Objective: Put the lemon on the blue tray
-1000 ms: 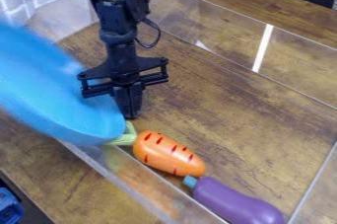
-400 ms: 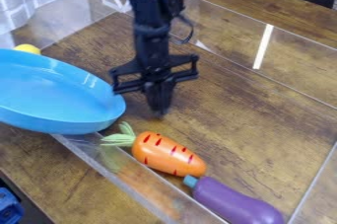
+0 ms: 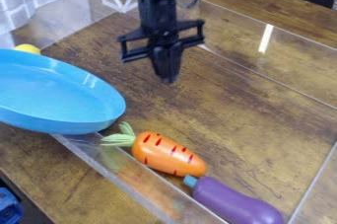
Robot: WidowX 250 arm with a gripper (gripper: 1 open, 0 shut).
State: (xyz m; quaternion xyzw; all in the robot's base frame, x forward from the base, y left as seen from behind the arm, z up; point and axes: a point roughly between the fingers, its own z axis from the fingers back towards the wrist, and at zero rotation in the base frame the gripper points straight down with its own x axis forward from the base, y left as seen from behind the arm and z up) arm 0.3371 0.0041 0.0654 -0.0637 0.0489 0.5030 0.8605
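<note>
Since a second ago the gripper (image 3: pixel 168 70) has risen and shifted away from the near edge of the tabletop, so it now hangs over bare wood toward the middle, pointing straight down. Back then it was low, right beside the tray's near rim and just above the carrot's leaves. Its two dark fingers are pressed together into a single narrow tip, closed with nothing between them, and the black crossbar above them sits level.

Also changed is the blue tray (image 3: pixel 66 119): a second ago it stood tipped up and blurred at the left edge, and now it rests tilted over the clear near wall at the left, its left end cut off by the picture's edge. Its inside is bare blue plastic.

Only a sliver of the lemon (image 3: pixel 26 48) can be seen, a small yellow curve peeking out behind the tray's far left rim, close to the left edge of the tabletop. It lies outside the tray; whether it touches the rim I cannot tell.

Near the front edge lies the carrot (image 3: pixel 166 153), orange with green leaves pointing toward the tray and almost reaching its rim. Just beyond the carrot's tip, toward the near right corner, lies the purple eggplant (image 3: pixel 237 205).
</note>
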